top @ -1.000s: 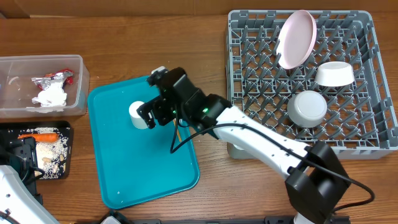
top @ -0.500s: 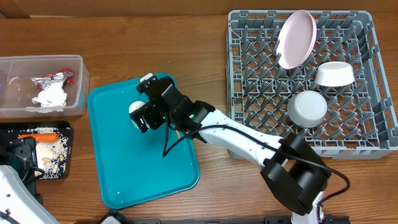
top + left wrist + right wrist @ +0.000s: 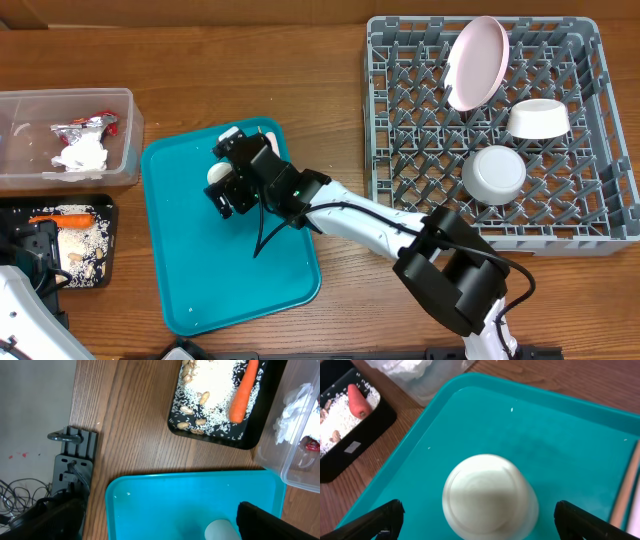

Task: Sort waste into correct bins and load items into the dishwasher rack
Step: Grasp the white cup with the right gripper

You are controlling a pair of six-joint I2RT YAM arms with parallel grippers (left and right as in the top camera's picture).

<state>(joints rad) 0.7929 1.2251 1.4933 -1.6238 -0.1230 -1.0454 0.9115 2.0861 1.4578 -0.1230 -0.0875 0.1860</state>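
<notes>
Overhead, the right gripper [image 3: 226, 178] reaches across the teal tray [image 3: 230, 290] and sits over the white cup [image 3: 214, 174], most of which the arm hides. The right wrist view fills that in. The cup [image 3: 490, 497] stands upside down on the teal tray [image 3: 560, 435], base toward the camera. The right gripper [image 3: 485, 521] has its jaws spread wide, one dark fingertip [image 3: 375, 522] on each side of the cup, with tray showing between (no contact that I can see). A wooden stick [image 3: 626, 485] lies at that view's right edge.

The left wrist view alone shows the left gripper [image 3: 160, 524], its jaws also wide apart and holding nothing, beside the teal tray [image 3: 190, 495]. The cup [image 3: 222, 530] appears just beside its right-hand finger. This view also picks out nuts among the rice in the black tray [image 3: 261, 417], next to the carrot [image 3: 242, 392].

The overhead view takes in the rest:
- The clear tub [image 3: 125, 140] holds the napkin [image 3: 80, 155] and a foil wrapper [image 3: 88, 124].
- The black tray [image 3: 108, 250] sits just in front of the tub.
- The dishwasher rack [image 3: 400, 150] on the right carries the pink plate [image 3: 478, 62] leaning among the pegs, a white bowl [image 3: 538, 118] and a second bowl [image 3: 493, 173].
</notes>
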